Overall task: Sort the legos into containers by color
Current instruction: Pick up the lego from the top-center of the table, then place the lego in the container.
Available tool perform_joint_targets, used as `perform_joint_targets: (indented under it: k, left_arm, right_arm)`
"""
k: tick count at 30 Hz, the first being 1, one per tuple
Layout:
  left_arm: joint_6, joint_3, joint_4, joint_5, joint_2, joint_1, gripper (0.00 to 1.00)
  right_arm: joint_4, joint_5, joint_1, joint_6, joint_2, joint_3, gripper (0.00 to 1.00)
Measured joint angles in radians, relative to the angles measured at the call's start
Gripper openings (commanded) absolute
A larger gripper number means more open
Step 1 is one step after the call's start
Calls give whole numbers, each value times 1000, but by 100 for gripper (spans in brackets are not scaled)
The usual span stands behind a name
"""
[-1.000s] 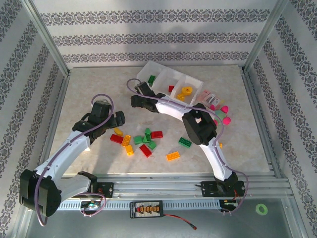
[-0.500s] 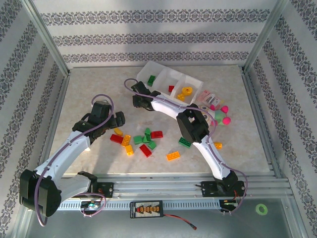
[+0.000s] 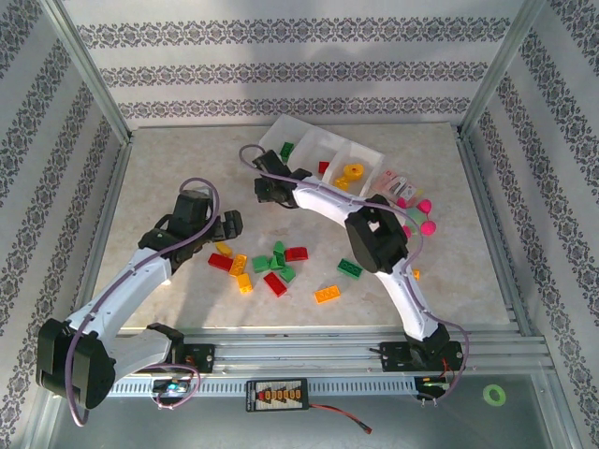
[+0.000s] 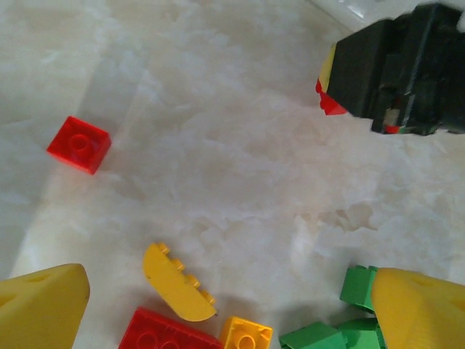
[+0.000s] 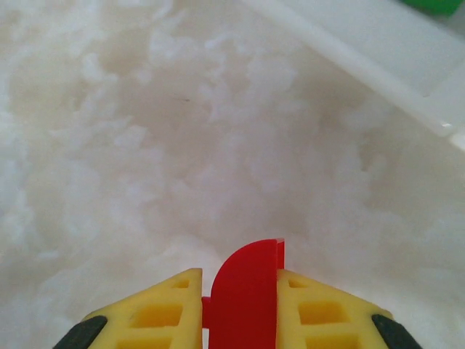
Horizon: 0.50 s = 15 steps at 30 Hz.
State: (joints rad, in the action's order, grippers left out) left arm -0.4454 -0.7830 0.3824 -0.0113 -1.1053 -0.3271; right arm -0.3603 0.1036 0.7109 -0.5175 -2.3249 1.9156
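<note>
My right gripper (image 5: 243,309) is shut on a red half-round lego (image 5: 247,291), held just above the table near the left end of the translucent three-compartment tray (image 3: 281,134). From above, the right gripper (image 3: 265,190) sits beside that tray, which holds a green brick (image 3: 286,150), a red brick (image 3: 324,167) and a yellow ring (image 3: 353,174). My left gripper (image 4: 232,320) is open over the loose bricks, with a yellow half-round lego (image 4: 176,283), a red brick (image 4: 171,333), an orange brick (image 4: 247,337) and green bricks (image 4: 327,336) between its fingers. A single red brick (image 4: 80,145) lies apart.
Several more red, green and orange bricks lie mid-table, among them a green one (image 3: 350,268) and an orange one (image 3: 328,294). Pink pieces with a clear packet (image 3: 415,211) lie right of the tray. Metal frame posts and a patterned wall bound the table.
The right arm's elbow swung left and back while its gripper closed on the red piece beside the tray. The left gripper edged slightly right toward the bricks.
</note>
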Motion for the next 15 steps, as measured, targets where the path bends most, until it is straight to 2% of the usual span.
perform_joint_targets:
  k: [9,15]
  left_arm:
    - [155,79,-183,49,-5,-138,99]
    - [222,80,-323,99,-63,-207,99]
  right_arm:
    - [125,7,-46,-6,364,-306,19]
    - [171,17,-178,2,422,-356,19]
